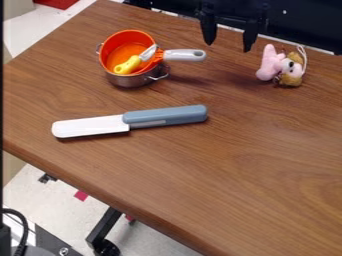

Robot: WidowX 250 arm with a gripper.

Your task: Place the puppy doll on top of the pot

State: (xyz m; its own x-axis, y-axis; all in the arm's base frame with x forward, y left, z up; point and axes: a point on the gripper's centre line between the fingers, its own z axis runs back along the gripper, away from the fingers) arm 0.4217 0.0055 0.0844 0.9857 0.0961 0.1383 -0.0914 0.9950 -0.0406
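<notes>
The gripper (229, 44) hangs in from the top edge, open, its two dark fingers apart with nothing between them. To its right and a little lower, the puppy doll (284, 67), pink, white and brown with a string loop, lies on the table. At the upper left stands a metal pot (131, 81) with small side handles. An orange pan (127, 37) with a grey handle sits in the top of the pot, and a yellow-handled utensil (128, 65) with a pale end rests in it.
A toy knife or spatula (164, 116) with a blue-grey handle and white blade lies across the left-centre of the wooden table (260, 175). The table's front edge runs from the left side down to the bottom right.
</notes>
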